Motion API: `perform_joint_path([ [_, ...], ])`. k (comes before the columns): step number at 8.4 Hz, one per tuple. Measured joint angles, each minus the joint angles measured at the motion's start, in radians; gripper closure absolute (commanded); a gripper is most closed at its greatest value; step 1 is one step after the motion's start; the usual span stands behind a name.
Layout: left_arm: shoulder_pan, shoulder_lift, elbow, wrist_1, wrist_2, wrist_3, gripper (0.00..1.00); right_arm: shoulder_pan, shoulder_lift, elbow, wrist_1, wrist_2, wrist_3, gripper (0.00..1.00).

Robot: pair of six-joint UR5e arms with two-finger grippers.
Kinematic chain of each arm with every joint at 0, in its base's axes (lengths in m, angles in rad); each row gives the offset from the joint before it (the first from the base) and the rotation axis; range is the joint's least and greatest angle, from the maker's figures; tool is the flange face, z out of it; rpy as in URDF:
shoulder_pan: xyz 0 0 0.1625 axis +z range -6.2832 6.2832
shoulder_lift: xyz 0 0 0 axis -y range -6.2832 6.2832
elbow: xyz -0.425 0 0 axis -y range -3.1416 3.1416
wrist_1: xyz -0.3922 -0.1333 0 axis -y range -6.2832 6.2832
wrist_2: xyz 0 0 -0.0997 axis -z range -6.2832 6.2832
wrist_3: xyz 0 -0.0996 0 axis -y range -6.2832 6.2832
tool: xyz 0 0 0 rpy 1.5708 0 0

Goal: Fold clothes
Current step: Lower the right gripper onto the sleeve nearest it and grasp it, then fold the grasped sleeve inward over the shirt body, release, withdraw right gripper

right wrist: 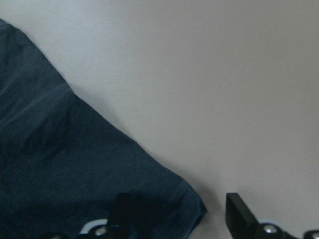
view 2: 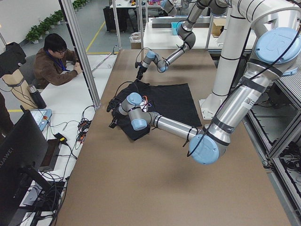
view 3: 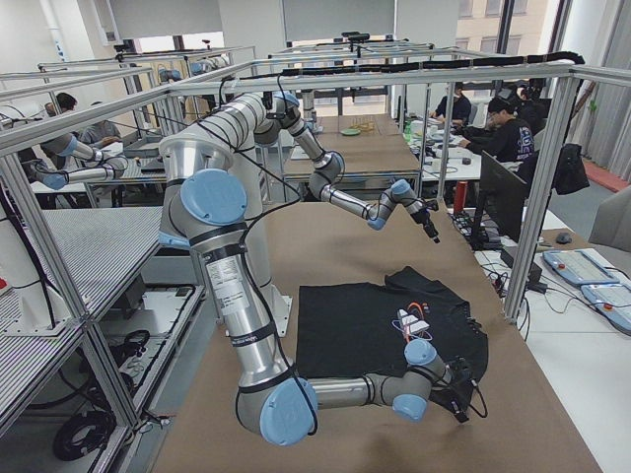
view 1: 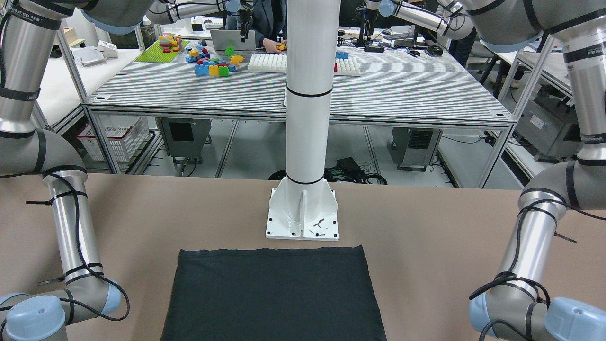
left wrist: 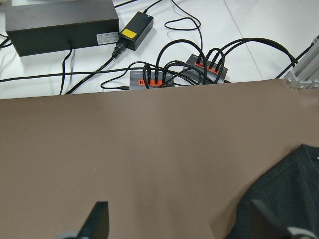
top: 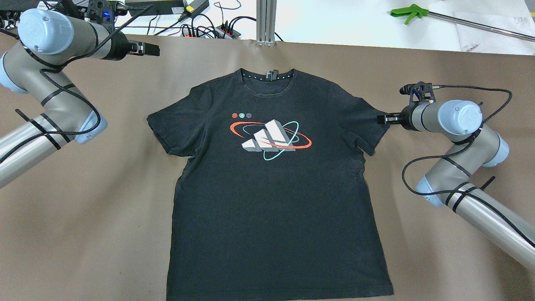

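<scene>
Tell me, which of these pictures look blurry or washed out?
Right wrist view: soft and hazy, so the black fabric T-shirt looks washed-out blue. Left wrist view: the black box-shaped power supply is sharp, but the left claw is blurred. Overhead view: crisp and evenly lit.

A black short-sleeved T-shirt [top: 271, 209] lies flat and face up in the middle of the brown worktop [top: 104, 225], fully spread and unfolded. Its round collar [top: 267, 83], with a small label inside the neck, points toward the worktop's far edge. The straight hem [view 1: 270, 250] lies toward the edge by the robot's base. Both sleeves spread outward: the left sleeve [top: 169, 125] toward the worktop's left end, the right sleeve [top: 368, 127] toward its right end. The chest print [top: 271, 136] shows three slanted white-grey bars ringed by red and teal ovals, with three small dots above. Light creases gather under the sleeves.
</scene>
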State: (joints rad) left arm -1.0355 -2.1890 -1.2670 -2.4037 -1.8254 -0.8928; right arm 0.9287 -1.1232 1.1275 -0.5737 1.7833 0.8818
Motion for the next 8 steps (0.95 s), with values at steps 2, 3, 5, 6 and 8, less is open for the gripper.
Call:
perform_joint_path([
  [2, 0.000, 0.000, 0.000, 0.000, 0.000, -0.001, 0.00, -0.003, 0.001, 0.002, -0.001, 0.000, 0.001, 1.00],
  [3, 0.000, 0.000, -0.001, 0.000, 0.000, -0.001, 0.00, -0.003, 0.004, 0.004, -0.002, 0.000, 0.001, 1.00],
  [5, 0.000, 0.000, -0.002, 0.000, 0.000, -0.001, 0.00, -0.003, 0.006, 0.021, -0.005, 0.005, 0.002, 1.00],
  [6, -0.001, 0.001, -0.003, 0.000, 0.000, -0.001, 0.00, -0.002, 0.006, 0.041, -0.010, 0.013, 0.003, 1.00],
  [8, -0.001, 0.002, -0.004, 0.000, 0.000, -0.002, 0.00, 0.013, 0.021, 0.117, -0.069, 0.057, 0.003, 1.00],
])
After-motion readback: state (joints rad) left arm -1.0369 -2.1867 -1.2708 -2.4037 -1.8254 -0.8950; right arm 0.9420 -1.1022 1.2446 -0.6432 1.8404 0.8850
